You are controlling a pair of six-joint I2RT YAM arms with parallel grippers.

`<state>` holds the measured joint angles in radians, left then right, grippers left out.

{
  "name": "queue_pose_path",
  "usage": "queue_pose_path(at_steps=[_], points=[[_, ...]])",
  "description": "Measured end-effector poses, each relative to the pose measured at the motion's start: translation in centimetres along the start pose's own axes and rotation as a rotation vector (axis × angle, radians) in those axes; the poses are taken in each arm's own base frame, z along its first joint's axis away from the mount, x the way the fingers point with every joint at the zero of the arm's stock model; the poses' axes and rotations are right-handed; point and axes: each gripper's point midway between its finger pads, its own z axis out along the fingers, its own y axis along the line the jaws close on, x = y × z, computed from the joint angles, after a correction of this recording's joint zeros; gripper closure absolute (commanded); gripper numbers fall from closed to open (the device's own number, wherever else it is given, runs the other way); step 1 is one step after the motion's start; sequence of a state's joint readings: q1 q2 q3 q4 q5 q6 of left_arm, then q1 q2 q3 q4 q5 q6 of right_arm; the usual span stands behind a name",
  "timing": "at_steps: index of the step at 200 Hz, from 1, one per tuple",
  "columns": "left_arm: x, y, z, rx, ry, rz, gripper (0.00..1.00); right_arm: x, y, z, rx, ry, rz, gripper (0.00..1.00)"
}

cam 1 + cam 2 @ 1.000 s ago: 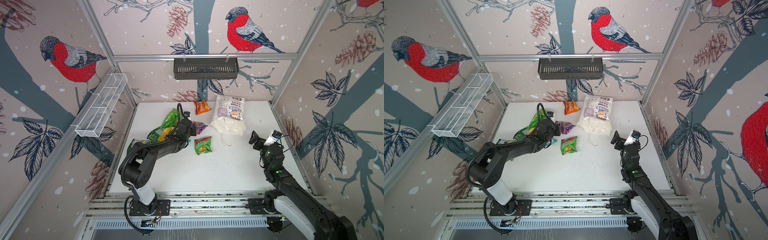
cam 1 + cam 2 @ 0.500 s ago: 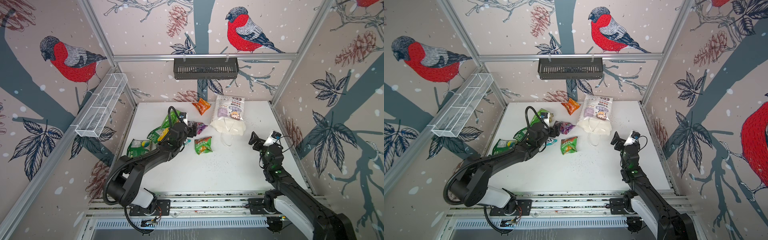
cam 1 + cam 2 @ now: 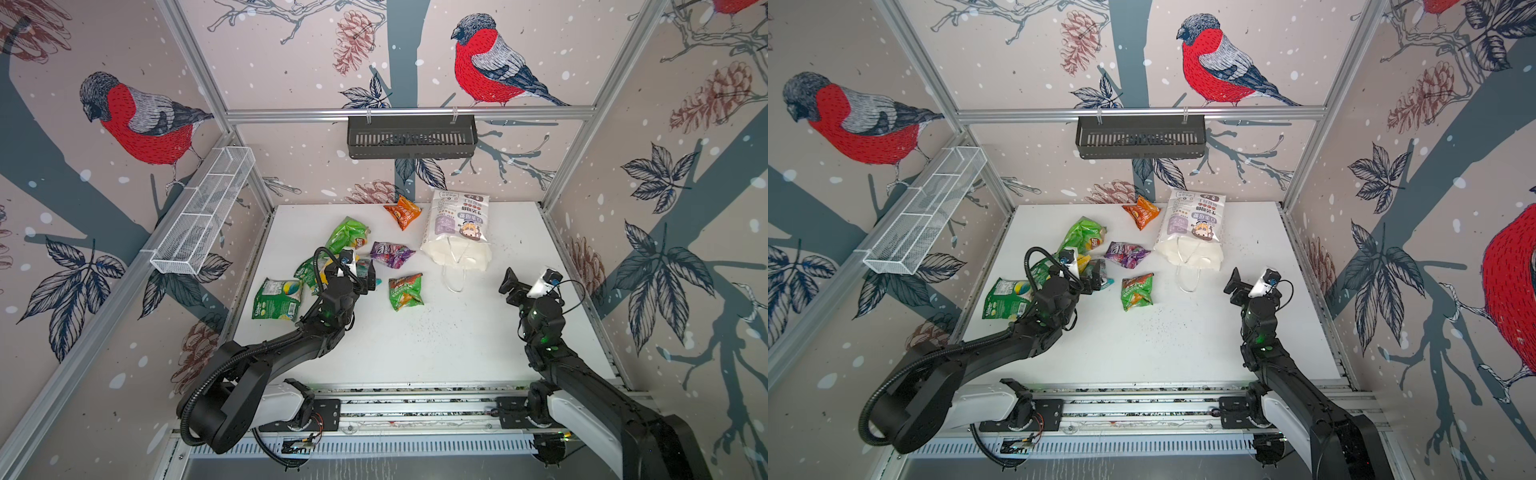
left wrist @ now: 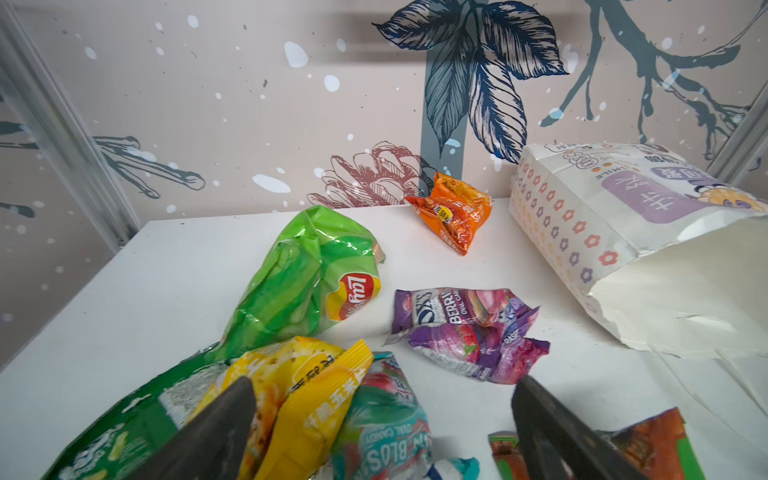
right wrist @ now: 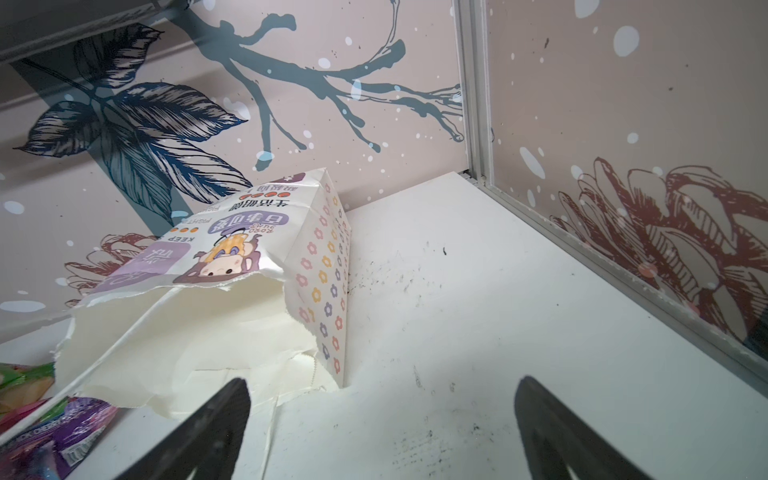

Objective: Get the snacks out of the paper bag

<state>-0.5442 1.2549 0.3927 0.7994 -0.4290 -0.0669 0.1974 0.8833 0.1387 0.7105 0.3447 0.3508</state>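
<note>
**Tabletop** [image 3: 415, 353]: white, bare toward the front. The flat green packet [image 3: 276, 299] lies close to the left wall. A low swing of my left arm could shove it against the frame.

**Paper bag** [image 3: 455, 232]: on its side at the back right, with the torn mouth facing me. In the right wrist view the inside near the mouth looks white and bare. The depths are hidden, so I cannot tell whether a snack remains. Nothing pins the bag, so a reach inside would likely slide it toward the back wall or rip the rim further.

**Snacks**: out on the tabletop, left of the bag.
- The large green packet [image 3: 347, 235] touches a dark green one; the purple packet [image 3: 390, 254], orange packet [image 3: 402, 212] and green-orange packet [image 3: 405, 291] lie apart.
- The yellow packet [image 4: 299, 386] and teal packet [image 4: 382, 424] overlap.

**Left end effector** [image 4: 382, 399]: spread wide and gripping nothing, right over that yellow-teal overlap. Closing here could pinch two slippery foils at once, or drag one.

**Right end effector** [image 5: 382, 395]: released and empty, near the bag mouth.

**Cord handle** [image 3: 453, 282]: a loose loop between my right fingers and the mouth. A snag would tow the whole bag.
</note>
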Motion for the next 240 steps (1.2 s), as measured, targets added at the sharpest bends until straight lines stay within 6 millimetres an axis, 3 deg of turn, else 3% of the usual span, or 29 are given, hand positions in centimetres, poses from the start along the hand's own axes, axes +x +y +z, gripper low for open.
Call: queue_pose_path(at_steps=[34,64,103,130,147,177,210,240], points=[[-0.5,1.7,-1.0,-0.077,-0.046,0.028,0.03,-1.0,-0.5,-0.4,0.024,-0.050,0.000,0.00],[-0.8,3.8,-1.7,-0.182,-0.084,0.057,0.03,-1.7,-2.4,-1.4,0.096,-0.128,-0.006,0.00],[1.6,7.4,-2.7,-0.349,-0.072,0.185,0.03,-0.9,-5.8,-0.7,0.253,-0.143,-0.047,0.00],[3.9,9.7,-3.9,-0.421,-0.065,0.265,0.03,-1.4,-6.2,0.6,0.280,-0.163,-0.051,0.00],[5.0,10.3,-3.6,-0.439,-0.035,0.323,0.03,-2.5,-6.3,0.8,0.284,-0.200,-0.054,0.00],[4.6,10.9,-3.7,-0.449,-0.058,0.332,0.03,-2.6,-7.0,0.4,0.298,-0.223,-0.066,0.00],[3.8,13.7,-5.8,-0.495,-0.113,0.228,0.03,-2.7,-8.1,0.1,0.325,-0.228,-0.058,0.00],[2.0,13.2,-5.9,-0.438,-0.198,0.159,0.03,-2.2,-8.7,0.1,0.333,-0.216,-0.041,0.00]])
